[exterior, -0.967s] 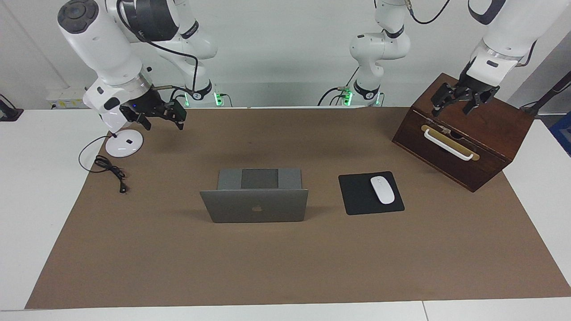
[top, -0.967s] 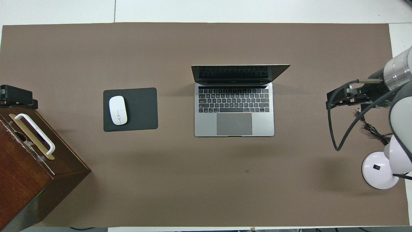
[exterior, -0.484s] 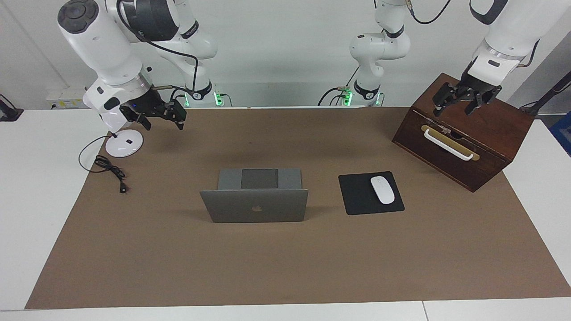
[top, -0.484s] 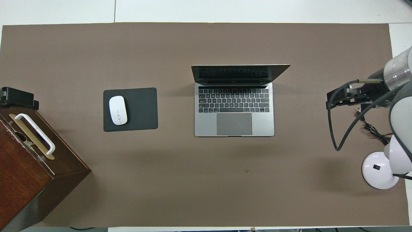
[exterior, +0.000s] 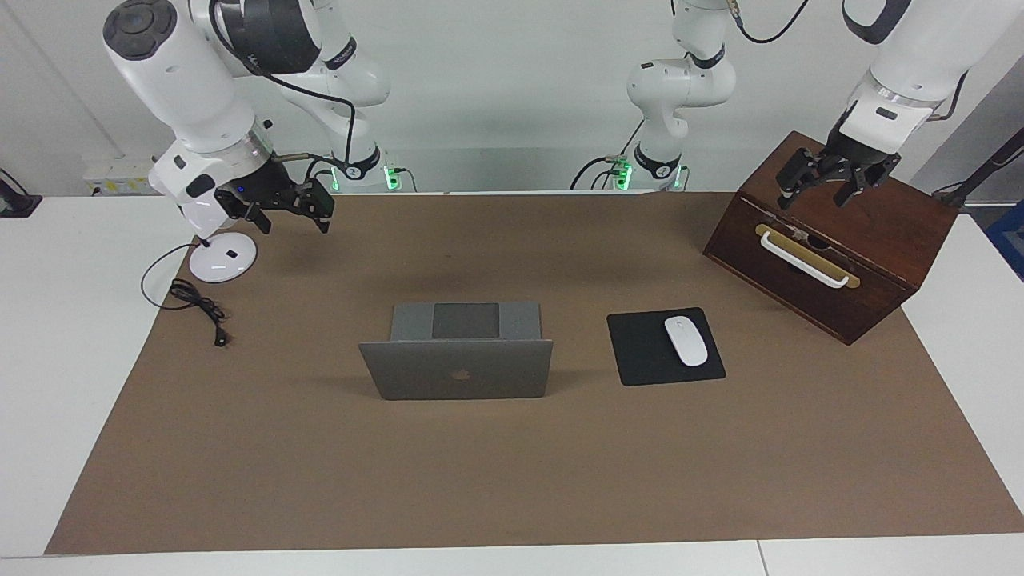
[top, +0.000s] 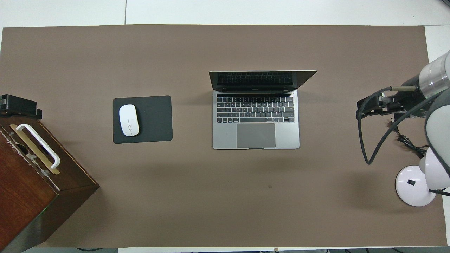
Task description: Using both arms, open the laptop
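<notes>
The laptop [exterior: 457, 358] stands open at the middle of the desk [exterior: 512, 480], lid upright, apple logo facing the camera, with the black mouse pad [exterior: 664, 346] and white mouse [exterior: 686, 340] beside it toward the left arm's end. The left tool [exterior: 824, 182] hangs over the wooden drawer box [exterior: 832, 240], fingers spread wide. The right tool [exterior: 292, 210] hovers near the lamp base [exterior: 222, 257]; it is fully open. From overhead, the laptop [top: 256, 119] shows keyboard and trackpad, well apart from both tools [top: 376, 105].
</notes>
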{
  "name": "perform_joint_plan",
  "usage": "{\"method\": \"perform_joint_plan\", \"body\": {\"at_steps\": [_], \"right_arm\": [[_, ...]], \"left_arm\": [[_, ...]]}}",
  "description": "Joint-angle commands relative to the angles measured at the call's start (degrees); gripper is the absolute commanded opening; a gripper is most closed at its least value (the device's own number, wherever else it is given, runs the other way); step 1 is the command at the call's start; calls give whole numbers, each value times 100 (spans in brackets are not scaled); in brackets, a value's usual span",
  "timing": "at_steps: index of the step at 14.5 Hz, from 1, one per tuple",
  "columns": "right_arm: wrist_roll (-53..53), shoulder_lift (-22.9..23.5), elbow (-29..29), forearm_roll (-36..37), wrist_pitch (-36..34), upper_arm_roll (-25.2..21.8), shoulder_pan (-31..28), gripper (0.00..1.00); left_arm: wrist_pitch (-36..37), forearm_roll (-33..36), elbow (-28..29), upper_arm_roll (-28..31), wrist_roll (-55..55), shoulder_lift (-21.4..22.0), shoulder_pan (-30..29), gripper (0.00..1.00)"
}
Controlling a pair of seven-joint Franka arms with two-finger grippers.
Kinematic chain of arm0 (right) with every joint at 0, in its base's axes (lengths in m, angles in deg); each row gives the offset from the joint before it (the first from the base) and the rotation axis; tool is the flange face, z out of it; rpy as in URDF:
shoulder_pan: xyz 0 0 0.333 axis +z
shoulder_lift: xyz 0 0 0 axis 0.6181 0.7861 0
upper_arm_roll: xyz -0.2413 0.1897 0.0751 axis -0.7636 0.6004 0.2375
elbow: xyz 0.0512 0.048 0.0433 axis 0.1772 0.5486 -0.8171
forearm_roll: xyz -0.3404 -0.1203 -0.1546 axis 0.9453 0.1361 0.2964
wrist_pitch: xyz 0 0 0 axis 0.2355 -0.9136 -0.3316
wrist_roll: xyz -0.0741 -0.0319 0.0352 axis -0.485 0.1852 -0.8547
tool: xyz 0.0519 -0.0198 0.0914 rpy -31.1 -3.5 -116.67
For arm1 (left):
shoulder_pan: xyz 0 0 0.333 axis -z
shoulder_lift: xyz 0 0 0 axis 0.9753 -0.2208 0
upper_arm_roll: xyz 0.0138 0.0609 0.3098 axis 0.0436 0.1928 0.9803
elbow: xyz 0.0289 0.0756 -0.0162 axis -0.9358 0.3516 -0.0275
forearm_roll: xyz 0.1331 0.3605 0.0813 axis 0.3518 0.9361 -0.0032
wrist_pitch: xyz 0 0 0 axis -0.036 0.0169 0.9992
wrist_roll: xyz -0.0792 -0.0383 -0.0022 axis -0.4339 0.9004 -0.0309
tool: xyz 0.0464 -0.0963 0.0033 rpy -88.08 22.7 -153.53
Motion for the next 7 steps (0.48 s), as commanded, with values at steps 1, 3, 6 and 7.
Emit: {"method": "perform_joint_plan", "body": {"at_steps": [1, 3, 6, 7], "right_arm": [[-90, -109, 141, -169, 111, 32, -98, 100], [-99, -92, 80, -108, 50, 58, -89, 100], [-108, -39, -51, 7, 67, 76, -80, 100], [-108, -4, -139, 77, 67, 76, -80, 100]], "left_arm": [[-120, 26, 26, -66, 83, 22, -64, 100], [-128, 26, 26, -66, 83, 22, -73, 100], [-155, 26, 53, -66, 83, 30, -81, 100], [-164, 26, 61, -66, 83, 30, -73, 100]]}}
